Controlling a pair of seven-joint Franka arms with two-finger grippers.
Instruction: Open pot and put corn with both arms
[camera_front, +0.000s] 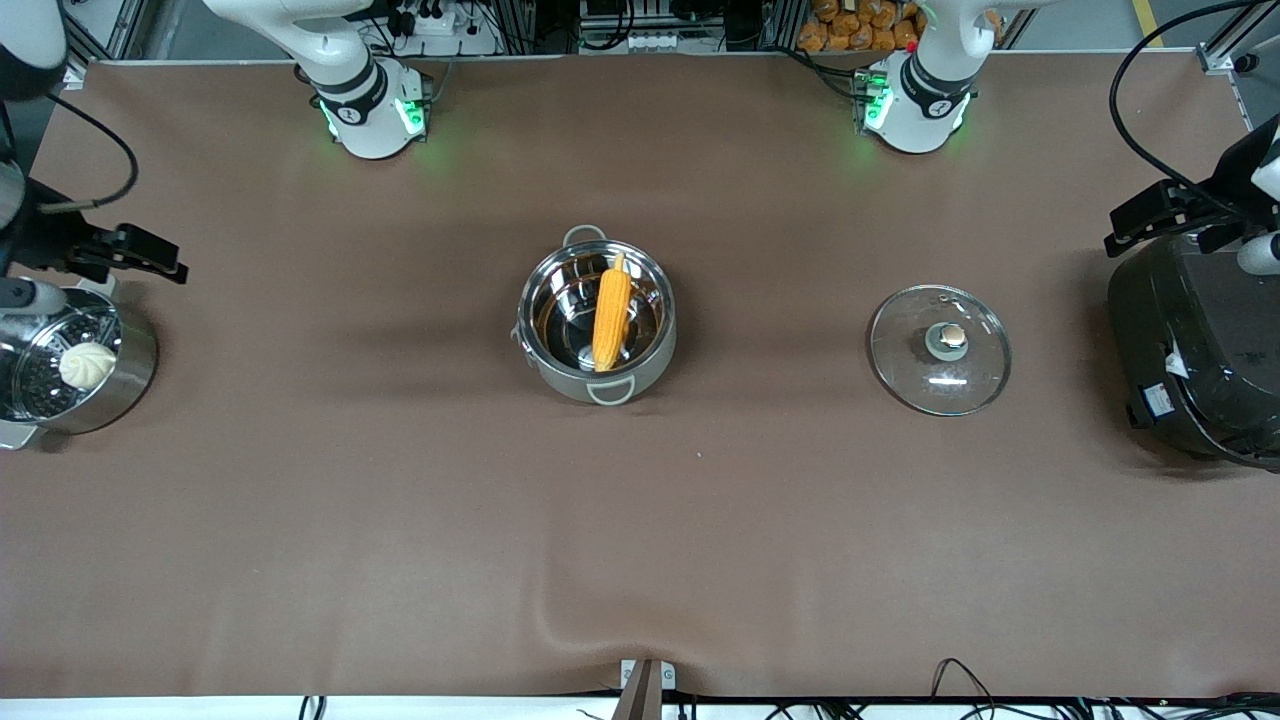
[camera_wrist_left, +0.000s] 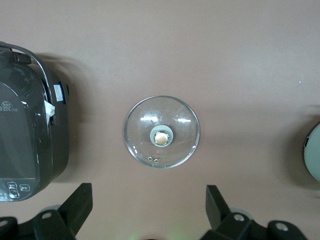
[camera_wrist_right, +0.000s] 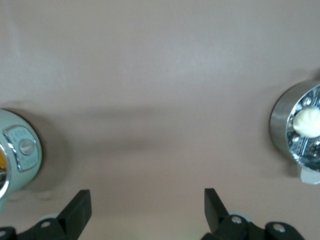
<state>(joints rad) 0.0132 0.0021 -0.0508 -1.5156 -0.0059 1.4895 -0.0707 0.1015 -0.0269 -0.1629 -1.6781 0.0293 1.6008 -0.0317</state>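
The steel pot (camera_front: 596, 322) stands lidless in the middle of the table. The yellow-orange corn (camera_front: 611, 318) lies inside it, its pale tip leaning on the rim toward the robots' bases. The glass lid (camera_front: 940, 350) lies flat on the cloth toward the left arm's end, knob up, and shows in the left wrist view (camera_wrist_left: 161, 131). My left gripper (camera_front: 1150, 215) is high in the air, open and empty (camera_wrist_left: 148, 195). My right gripper (camera_front: 140, 255) is high near the steamer, open and empty (camera_wrist_right: 146, 196). One pot handle shows in the right wrist view (camera_wrist_right: 20, 150).
A steel steamer pot (camera_front: 130, 365) with a white bun (camera_front: 88, 365) stands at the right arm's end of the table. A large black rice cooker (camera_front: 1195, 350) stands at the left arm's end. Brown cloth covers the table.
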